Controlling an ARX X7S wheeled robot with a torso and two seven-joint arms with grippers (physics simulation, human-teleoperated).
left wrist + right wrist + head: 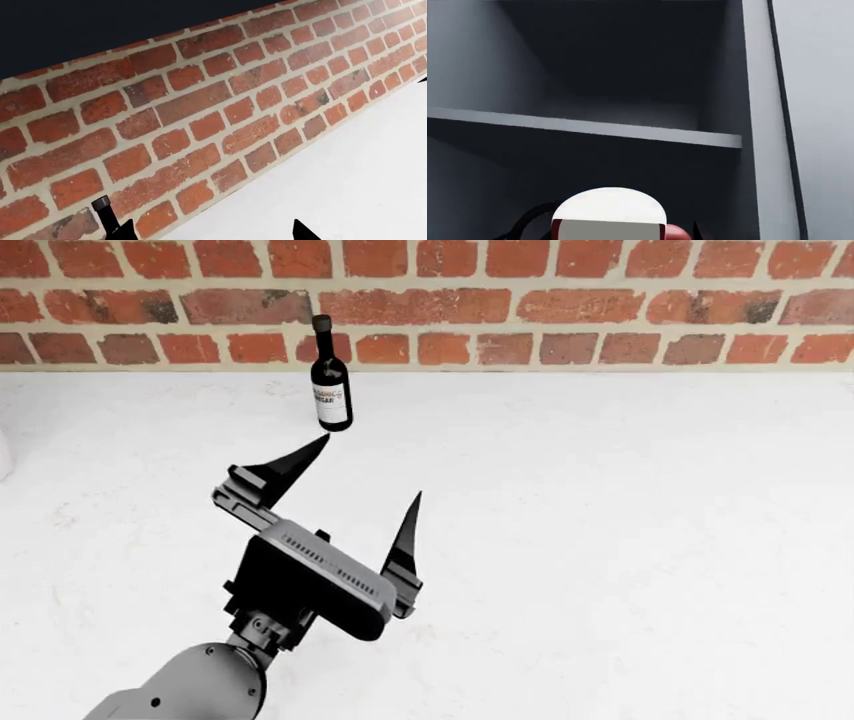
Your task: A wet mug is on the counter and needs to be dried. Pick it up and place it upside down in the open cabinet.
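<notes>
left claw (367, 472): hovered over the table (641, 540), jaws spread wide, nothing between them; tips only peeked into the left wrist view
right claw: out of head view; in right wrist view only dark slivers of it flanked the mug, so grip width couldn't be read directly, looked like it held the mug, as a judgement
mug (608, 215): red, pale face turned to the camera, right up at the right wrist camera, in front of the lower compartment of the cabinet (760, 100)
cabinet: open, dark grey inside, one shelf (587, 129) across it, side wall next to the mug
orientation: couldn't tell whether the pale disc was the mug's mouth or its base, so upside-down not confirmed
wine bottle (331, 375): upright on the table near the brick wall (534, 300), just beyond the left claw's tips
stage: judged late, mug at cabinet mouth, not yet set down
risk 1: releasing before rim sat flat would have let it tip or roll, since round body and handle shift the balance
risk 2: mug was close under the shelf, lifting further could have knocked it loose
risk 3: wet surface, slip in the claw plausible
risk 4: left claw drifting forward could have toppled the bottle
</notes>
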